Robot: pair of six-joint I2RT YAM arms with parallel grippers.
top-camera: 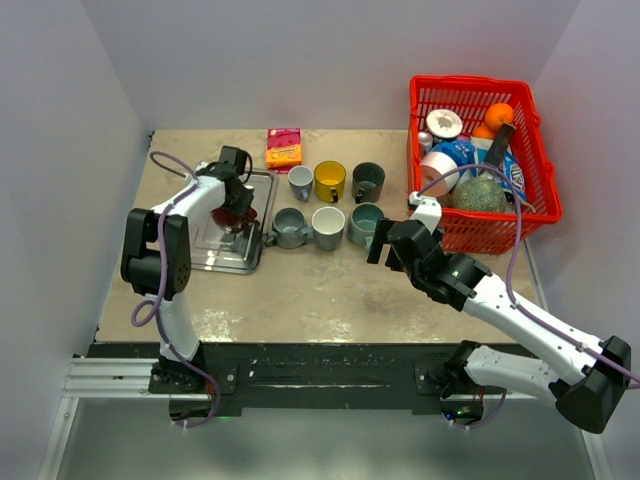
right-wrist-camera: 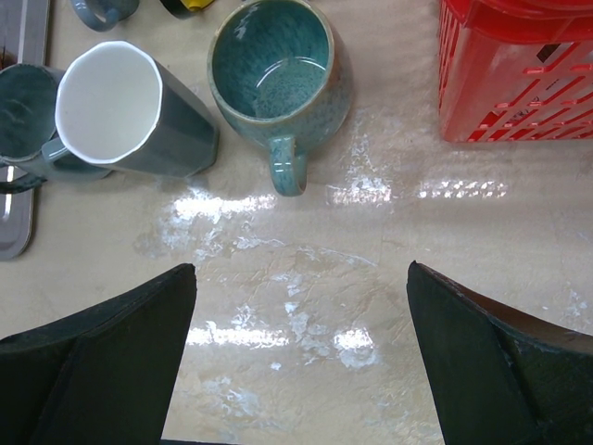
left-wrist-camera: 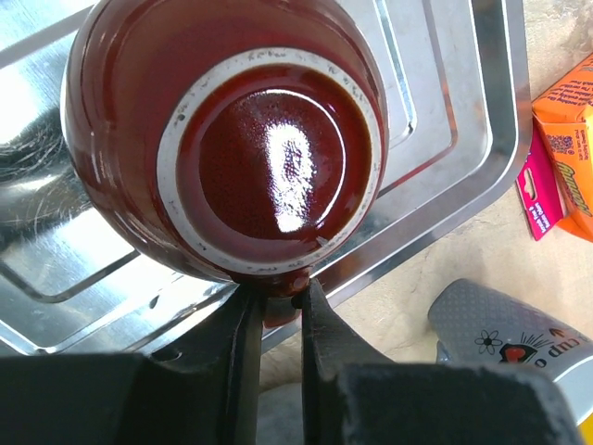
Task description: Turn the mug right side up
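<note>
The dark red mug [left-wrist-camera: 269, 167] lies base-up over the steel tray [left-wrist-camera: 482, 139] near the tabletop's left edge, with the left tool [left-wrist-camera: 276, 308] nearly closed on what looks like its handle, probably to roll it upright, while the right tool [right-wrist-camera: 301, 269] hangs wide apart and empty near the teal mug.

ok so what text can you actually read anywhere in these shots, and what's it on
"cup o": on the grey mug, rest cut off
orange packet: lettering too blurred to read
pink box: label too small to read
blue and white packet in the red basket: too small
dark red mug: no text on its base
</note>
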